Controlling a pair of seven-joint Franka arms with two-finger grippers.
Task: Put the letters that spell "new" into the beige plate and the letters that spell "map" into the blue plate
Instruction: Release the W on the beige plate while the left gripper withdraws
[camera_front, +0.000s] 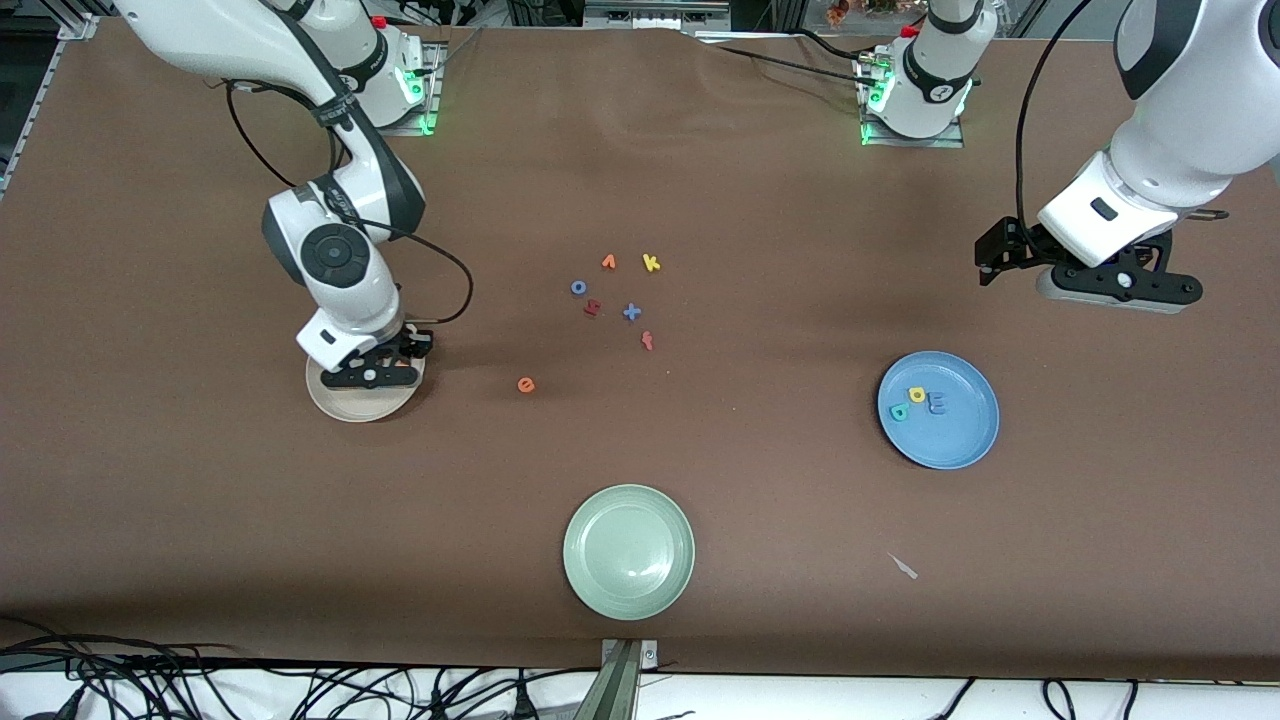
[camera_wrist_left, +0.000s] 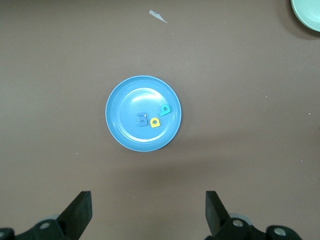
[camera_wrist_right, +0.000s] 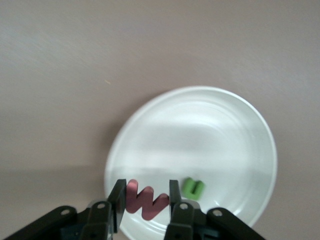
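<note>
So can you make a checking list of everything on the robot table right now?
Surface: brown table, bare between things.
Job's things: m, a, p in blue plate; green n in beige plate; orange e on table.
Clutter: green plate; spare letters; paper scrap.
Grippers: right gripper around pink w over beige plate; left gripper open, waiting.
Cables: bundle along table's near edge.
Surroundings: metal frame and some objects beyond the table.

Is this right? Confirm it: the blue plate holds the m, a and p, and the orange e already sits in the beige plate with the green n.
One detail is wrong. The orange e lies on the bare table, between the beige plate and the loose letters, as the front view shows. The blue plate does hold m, a and p, and the green n is in the beige plate.
</note>
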